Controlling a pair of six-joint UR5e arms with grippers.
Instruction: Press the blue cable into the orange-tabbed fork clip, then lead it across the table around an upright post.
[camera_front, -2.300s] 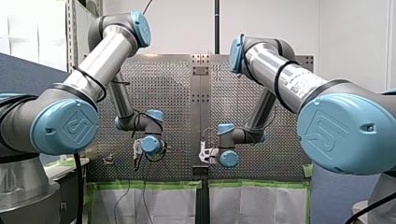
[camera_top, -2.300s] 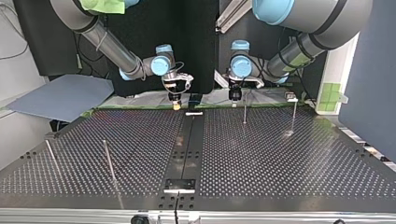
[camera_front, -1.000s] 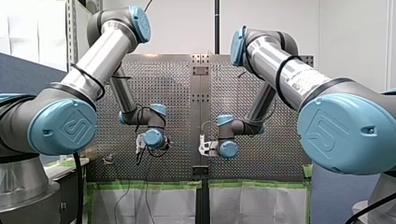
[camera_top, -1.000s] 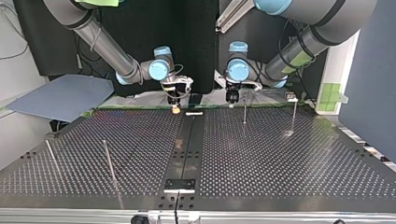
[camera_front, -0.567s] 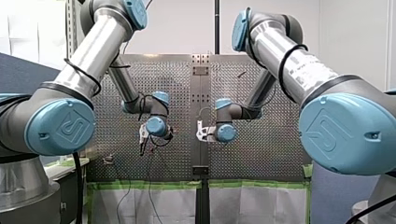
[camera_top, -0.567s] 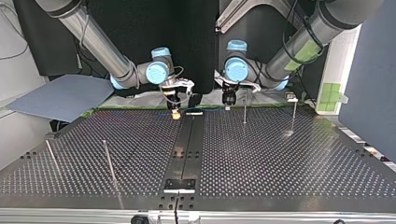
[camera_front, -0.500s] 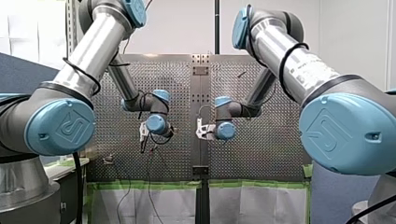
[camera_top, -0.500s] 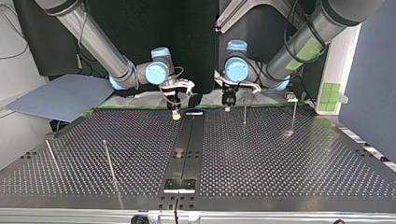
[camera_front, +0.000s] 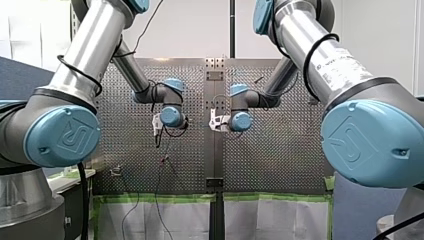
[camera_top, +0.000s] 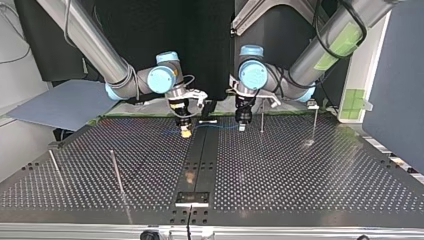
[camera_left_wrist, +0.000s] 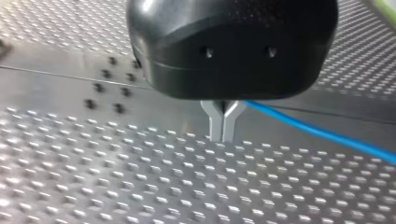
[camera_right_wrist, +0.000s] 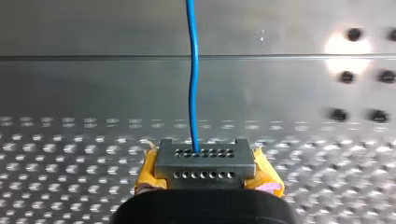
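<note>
Blue cable (camera_top: 216, 127) now hangs as a shallow, slightly sagging line between my two grippers, just above the table (camera_top: 300, 175) near the edge where the arms stand. A couple of seconds back both grippers were right at that edge and in the top view I could hardly see any cable. Since then they have come out together over the perforated plate, and the cable between them has come into view. My left gripper (camera_top: 242, 126) has its metal fingers (camera_left_wrist: 217, 122) pressed together with no gap at the tips. In the left wrist view the cable leaves from between them, so I judge it pinched there. My right gripper (camera_top: 186, 131) is closed too, yellow pads (camera_right_wrist: 145, 173) squeezed in on either side, with the cable running straight out ahead of it. A thin post (camera_top: 262, 118) stands just beside the left gripper. I read this as the pickup being done and the carry begun. The fork clip I cannot make out for certain in any view, so pressing in and routing around a post are both yet to do.
</note>
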